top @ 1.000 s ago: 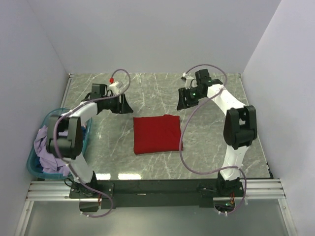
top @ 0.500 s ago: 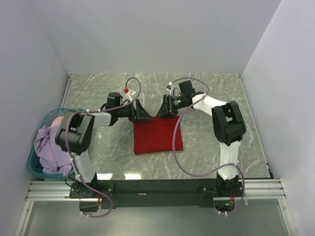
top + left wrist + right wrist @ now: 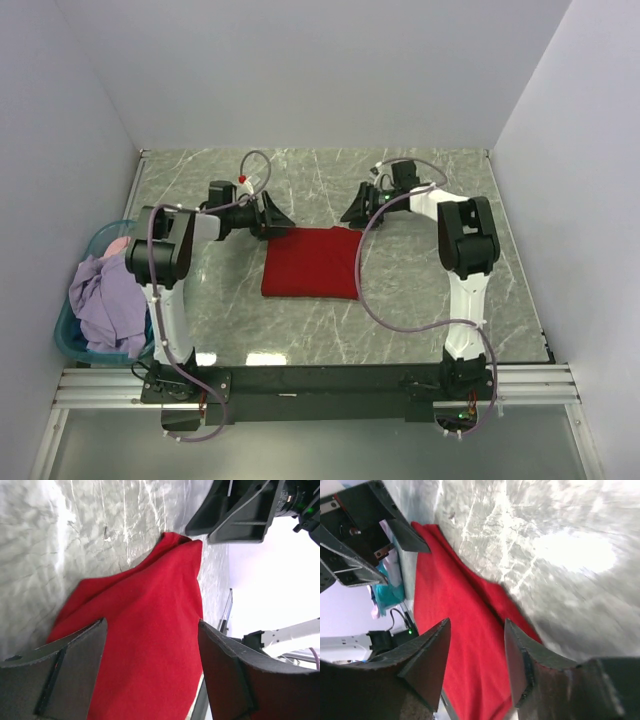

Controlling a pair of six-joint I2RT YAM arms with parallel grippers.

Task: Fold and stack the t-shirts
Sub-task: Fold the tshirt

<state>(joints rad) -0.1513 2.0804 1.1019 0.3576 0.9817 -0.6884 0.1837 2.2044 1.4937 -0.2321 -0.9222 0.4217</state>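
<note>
A folded red t-shirt (image 3: 312, 262) lies flat on the marble table (image 3: 430, 280). My left gripper (image 3: 278, 222) sits low at the shirt's far left corner, and my right gripper (image 3: 350, 215) at its far right corner. Both are open and hold nothing. In the left wrist view the open left gripper (image 3: 150, 625) frames the red shirt (image 3: 150, 645), with the right gripper's black fingers (image 3: 240, 520) beyond it. In the right wrist view the open right gripper (image 3: 476, 622) stands over the shirt (image 3: 465, 645).
A teal basket (image 3: 70, 335) at the left table edge holds lavender and pink clothes (image 3: 100, 305). White walls close in the table on three sides. The arm bases and a metal rail (image 3: 320, 385) run along the near edge.
Both grippers came in to the shirt's far corners, then drew slightly apart. The red shirt has shifted a little left and away from the bases.
</note>
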